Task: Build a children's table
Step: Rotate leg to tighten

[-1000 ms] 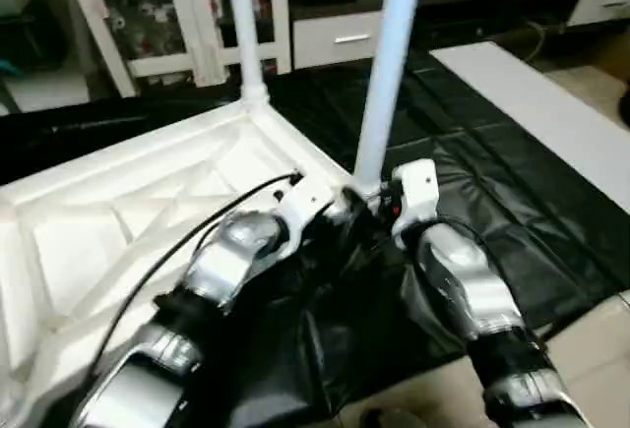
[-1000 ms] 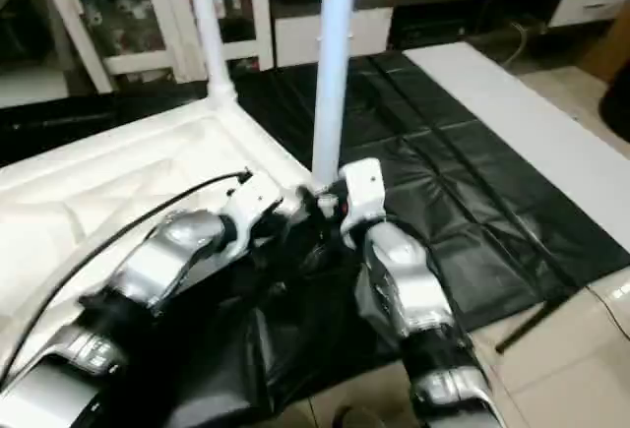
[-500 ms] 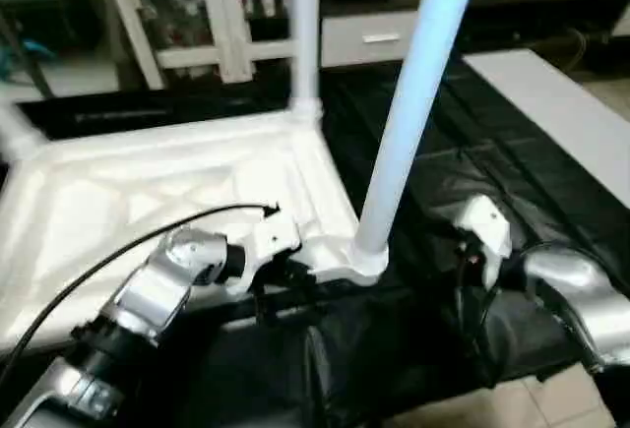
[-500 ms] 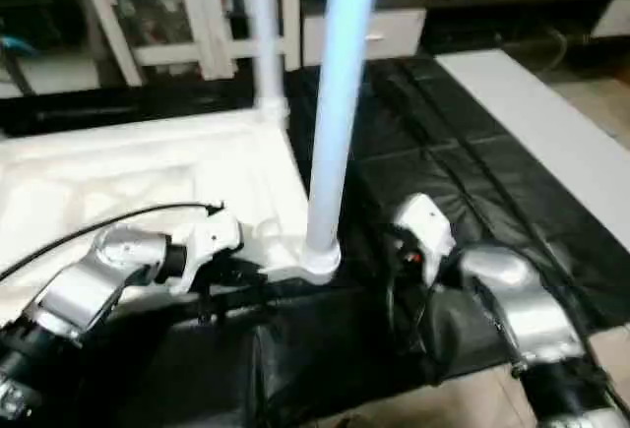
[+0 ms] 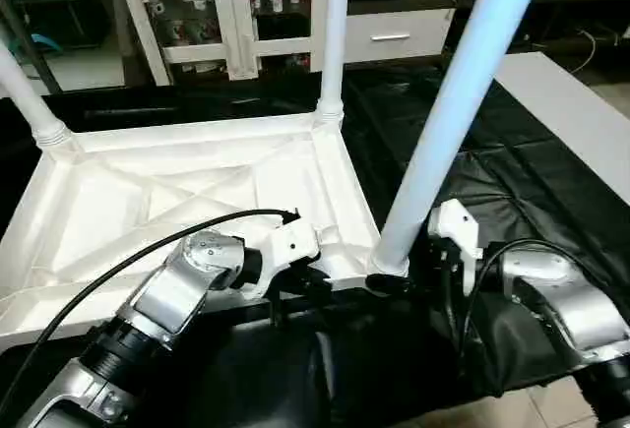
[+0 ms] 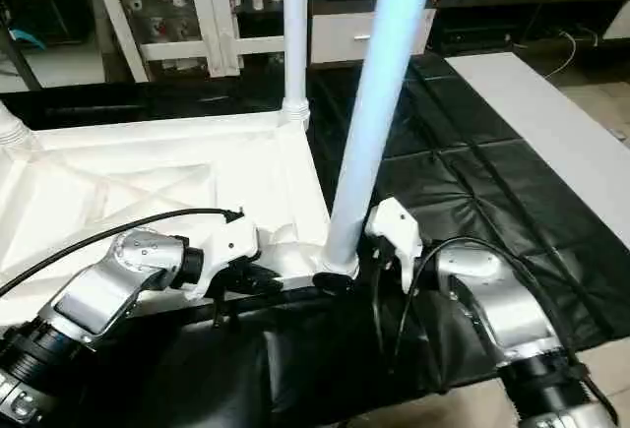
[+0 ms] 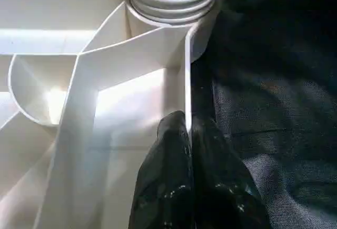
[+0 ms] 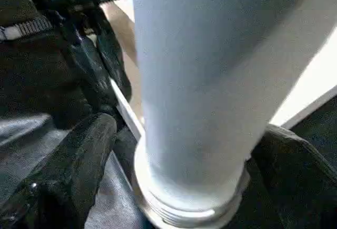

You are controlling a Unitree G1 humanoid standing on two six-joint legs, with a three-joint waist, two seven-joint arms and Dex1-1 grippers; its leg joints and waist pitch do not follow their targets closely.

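Lying upside down on the black mat (image 5: 512, 182), the tabletop (image 5: 148, 202) shows its X-ribbed underside so that its corner sockets face up to take the legs. Three legs stand in sockets: the far-left leg (image 5: 25, 93), the far leg (image 5: 333, 34) and the near-right leg (image 5: 458, 103). The left end effector (image 7: 188, 171) has its fingers together, pinching the thin near rim of the tabletop just left of the near-right socket, apparently to steady it. The right end effector (image 8: 179, 150) stands spread wide around the base of the near-right leg, a finger (image 8: 79, 155) on each side, not clamped. Open mat lies to the right, up to the flat white board (image 5: 581, 123); cabinets (image 5: 226, 15) stand beyond the far edge.
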